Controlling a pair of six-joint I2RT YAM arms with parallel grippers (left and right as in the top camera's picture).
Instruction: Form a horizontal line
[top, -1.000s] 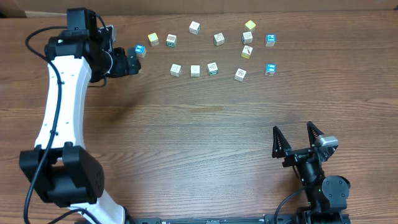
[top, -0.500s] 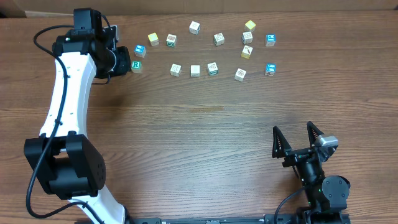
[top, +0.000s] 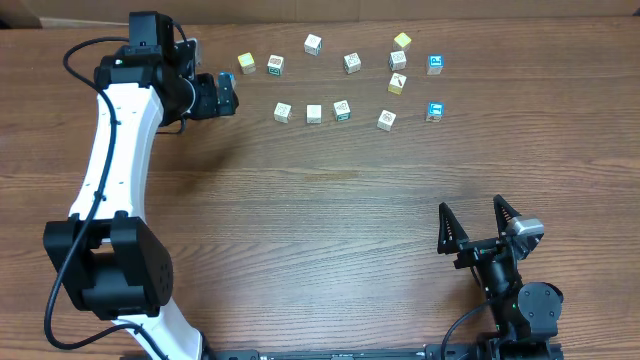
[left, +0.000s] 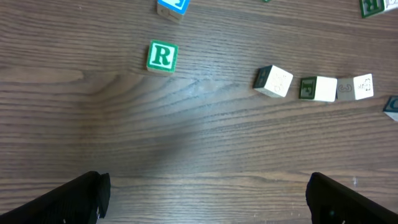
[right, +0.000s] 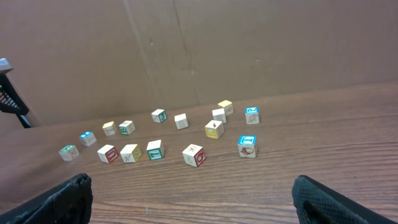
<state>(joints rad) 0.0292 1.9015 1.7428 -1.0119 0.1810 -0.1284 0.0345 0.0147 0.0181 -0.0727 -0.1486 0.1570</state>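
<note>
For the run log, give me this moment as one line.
left gripper: open, empty | green R cube: on table, apart from three-cube row | right gripper: open, empty

The left arm (top: 108, 150) rises from its black base at the near left corner, its long white link stretching away towards the far edge, where the black wrist bends over and turns towards the robot's right. The left gripper (top: 228, 95) points steeply down near that far edge with its jaws spread wide; in its own wrist view only the two dark fingers (left: 81, 196) show, at the bottom corners, with nothing held between them. The right arm (top: 522, 300) sits folded low at the near right corner. The right gripper (top: 473, 222) points away from the base, jaws parted in a V and empty.
</note>
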